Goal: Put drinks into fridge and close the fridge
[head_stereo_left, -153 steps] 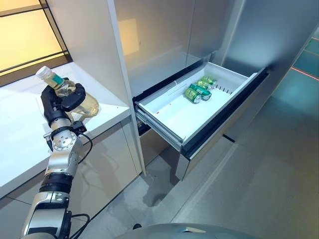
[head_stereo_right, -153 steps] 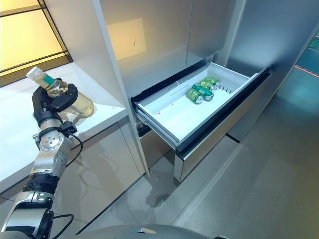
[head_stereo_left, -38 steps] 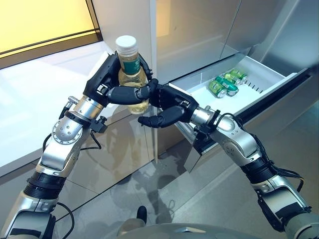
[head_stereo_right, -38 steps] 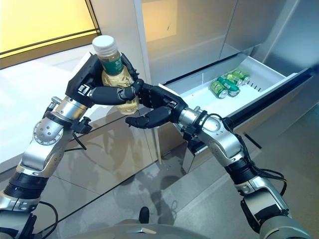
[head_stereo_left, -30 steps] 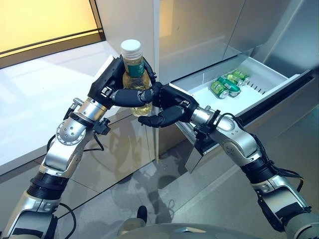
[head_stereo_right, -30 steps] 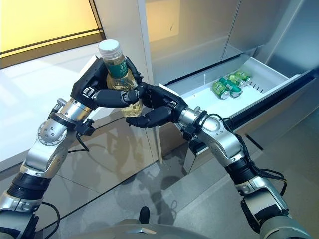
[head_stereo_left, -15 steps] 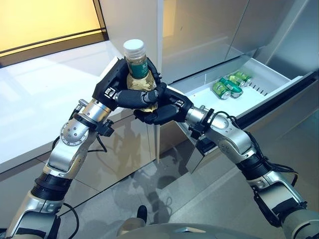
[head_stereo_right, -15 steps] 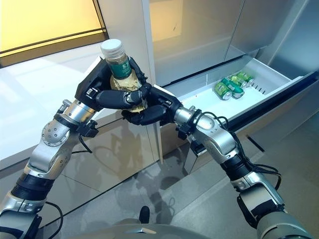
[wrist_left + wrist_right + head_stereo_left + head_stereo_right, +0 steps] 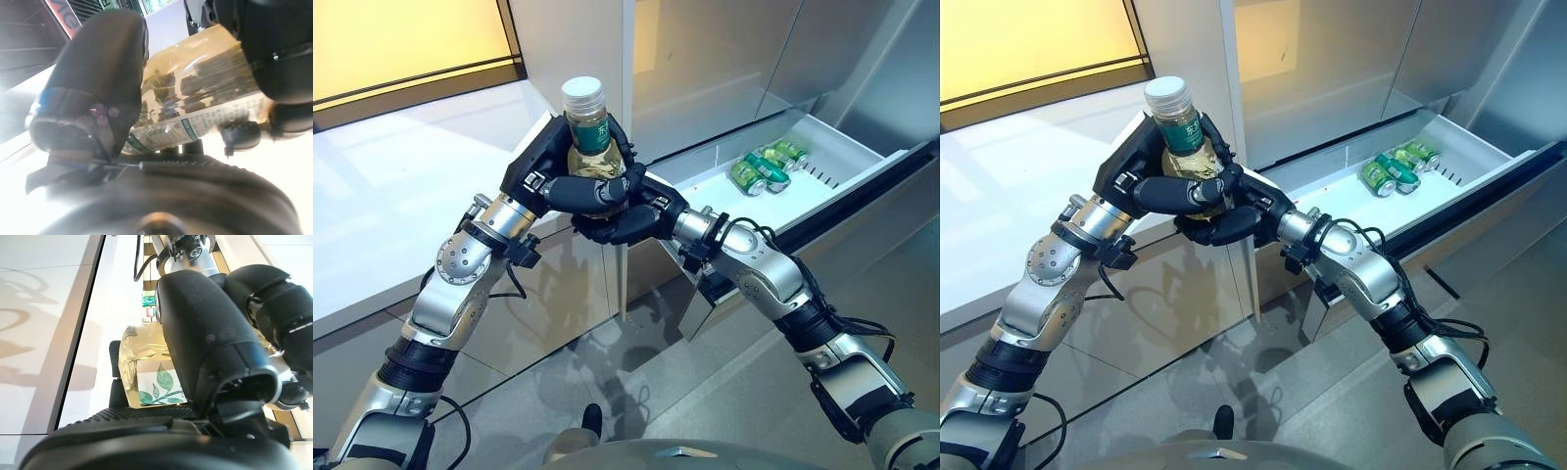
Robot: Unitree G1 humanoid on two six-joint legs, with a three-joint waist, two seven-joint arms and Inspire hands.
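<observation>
Handover is the step in hand: a tea bottle (image 9: 588, 147) with a white cap and green label stands upright in the air, held between both hands to the left of the open fridge drawer (image 9: 724, 191) and out past the edge of the white counter (image 9: 401, 196). The left hand (image 9: 553, 176) has its fingers curled round the bottle's body from the counter side. The right hand (image 9: 631, 217) cups the lower part from the drawer side, its fingers and thumb bent round the bottle, as its own wrist view confirms. Green cans (image 9: 762, 164) already lie toward the far end of the drawer. Next, I judge, the left hand must let go cleanly once the right has a firm hold, then the right must carry the bottle over the drawer's white rim onto the bare floor short of the cans.
</observation>
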